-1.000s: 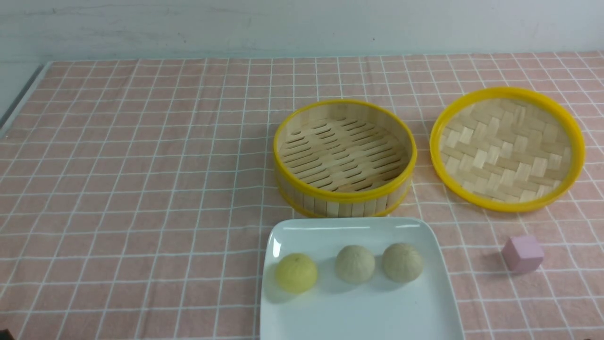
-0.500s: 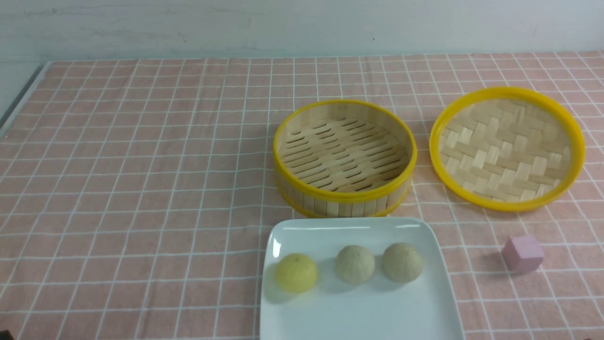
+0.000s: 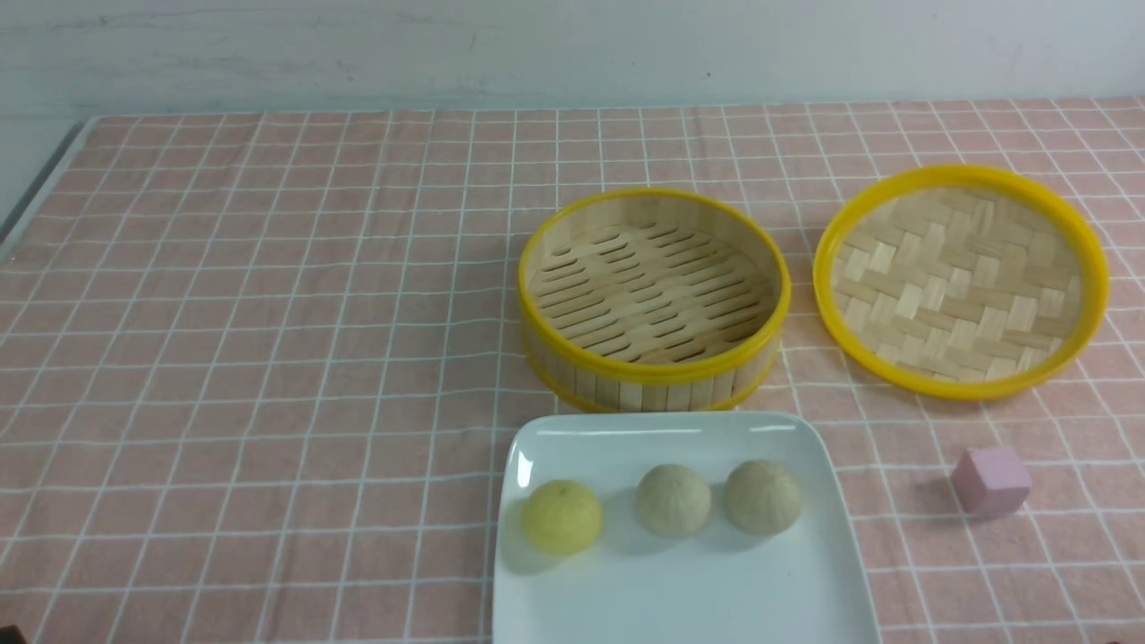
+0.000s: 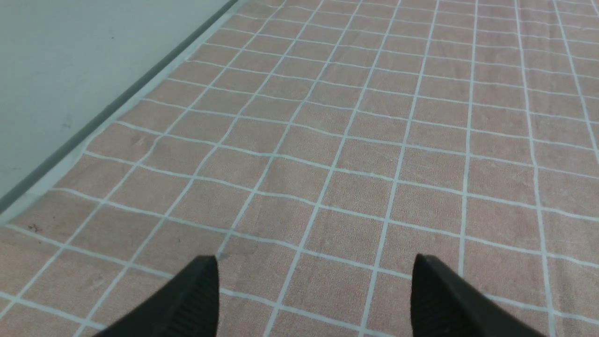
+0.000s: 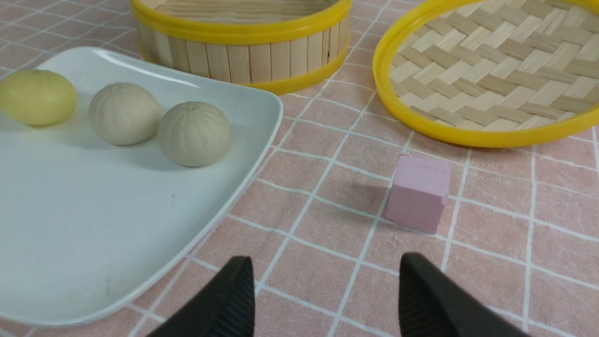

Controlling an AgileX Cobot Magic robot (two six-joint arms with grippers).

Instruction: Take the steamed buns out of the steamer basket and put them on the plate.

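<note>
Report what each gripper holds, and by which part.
Nothing is held. The left gripper and right gripper both stand open and empty; all three steamed buns lie on the plate.

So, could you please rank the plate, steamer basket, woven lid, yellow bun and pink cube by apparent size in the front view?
1. plate, nearest the camera and partly cut off
2. woven lid and steamer basket, nearly alike
3. yellow bun and pink cube, too alike to rank

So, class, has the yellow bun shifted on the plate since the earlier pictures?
No. The yellow bun keeps its spot by the left rim of the white plate, with the same gap to the middle beige bun.
</note>
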